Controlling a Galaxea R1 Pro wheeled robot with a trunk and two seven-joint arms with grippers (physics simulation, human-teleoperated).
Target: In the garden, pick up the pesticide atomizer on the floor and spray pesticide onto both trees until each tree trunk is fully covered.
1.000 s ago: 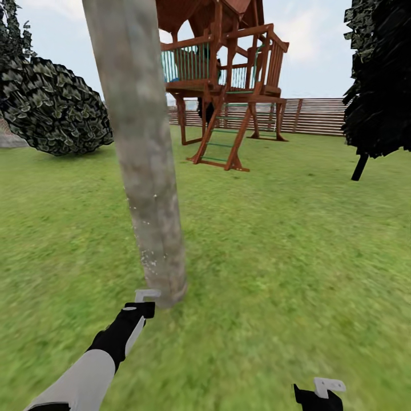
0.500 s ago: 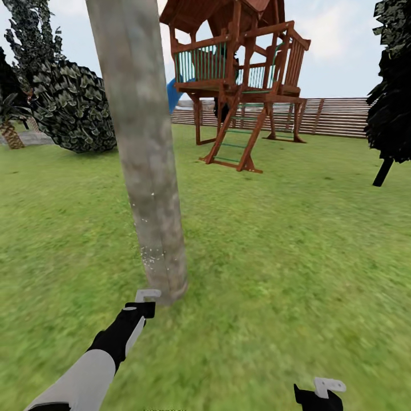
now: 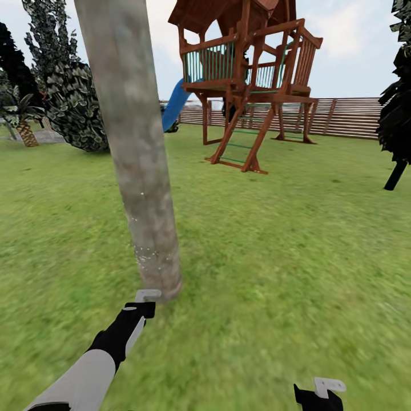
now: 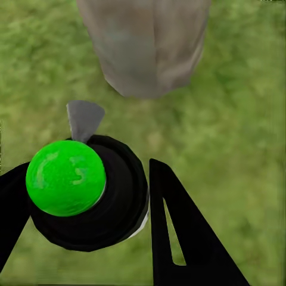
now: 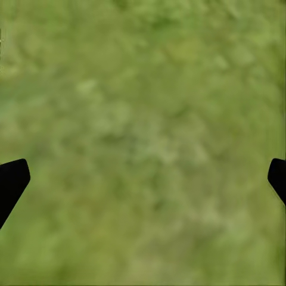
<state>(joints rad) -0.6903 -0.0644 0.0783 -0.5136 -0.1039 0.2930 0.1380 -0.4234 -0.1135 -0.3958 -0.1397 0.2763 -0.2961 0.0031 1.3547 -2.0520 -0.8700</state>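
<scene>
Left hand (image 4: 89, 202) grips the atomizer (image 4: 83, 193), nozzle aimed at the trunk (image 3: 140, 171) base just ahead; right hand (image 5: 143, 179) hangs released, farther off over grass (image 3: 285, 257).

A red-brown wooden play tower (image 3: 251, 74) with green railings and a ladder is standing on the far side, a blue slide (image 3: 174, 105) sloping down beside it. Dark-leaved shrubs (image 3: 71, 97) and a small palm (image 3: 24, 123) are crowding one edge, while another black-leaved tree (image 3: 399, 120) is rising at the opposite edge under a pale, cloudy sky (image 3: 354, 45).
</scene>
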